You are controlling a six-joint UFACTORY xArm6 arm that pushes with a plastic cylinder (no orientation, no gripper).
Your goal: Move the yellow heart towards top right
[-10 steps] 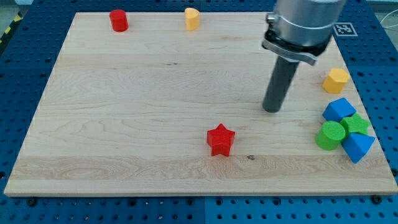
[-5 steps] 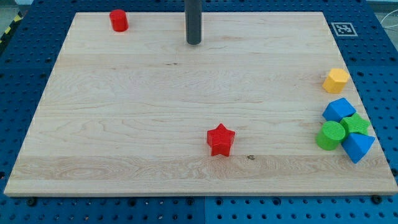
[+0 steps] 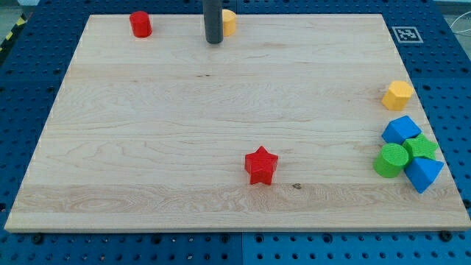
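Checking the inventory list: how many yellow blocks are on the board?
2: the yellow heart at the view's top, partly behind my tip, and a yellow hexagon at the right edge.

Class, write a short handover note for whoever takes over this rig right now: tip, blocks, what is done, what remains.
My tip: near the wooden board's top edge, just left of the yellow heart block, close; contact unclear.
Yellow heart: top centre, partly hidden by the rod.
Done: tip placed on the heart's left side.
Left: push the heart rightward to the top right corner.
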